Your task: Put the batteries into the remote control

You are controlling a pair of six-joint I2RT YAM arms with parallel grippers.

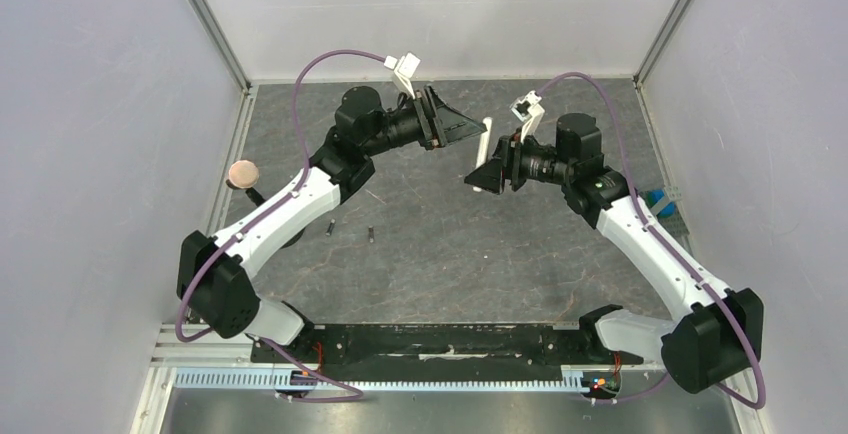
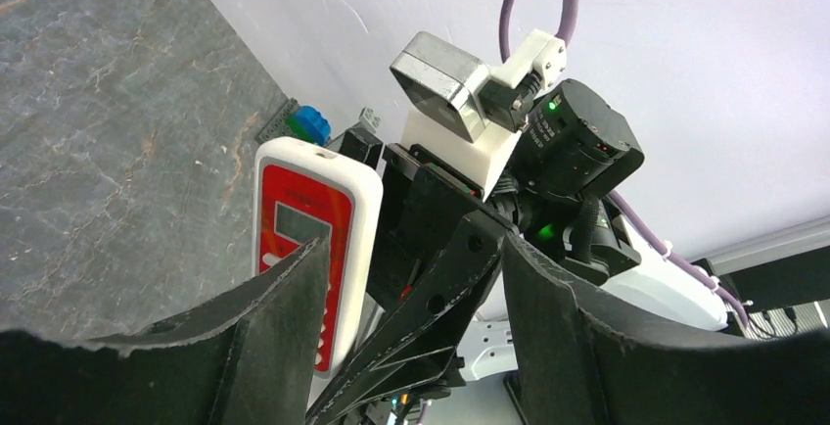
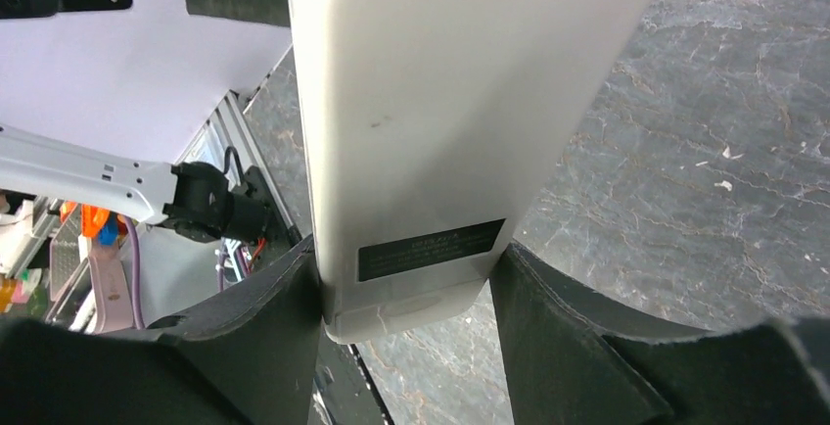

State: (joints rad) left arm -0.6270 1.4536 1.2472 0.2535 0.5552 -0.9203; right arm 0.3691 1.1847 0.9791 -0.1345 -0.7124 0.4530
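Loading is judged unstarted: the small white rectangular plastic remote control (image 3: 440, 121) is clamped aloft by one end in the right gripper (image 3: 406, 283), the left gripper (image 2: 411, 249) is spread wide and empty beside it, and two tiny dark cylindrical batteries (image 1: 329, 226) (image 1: 370, 234) are found lying on the grey tabletop (image 1: 450, 254).
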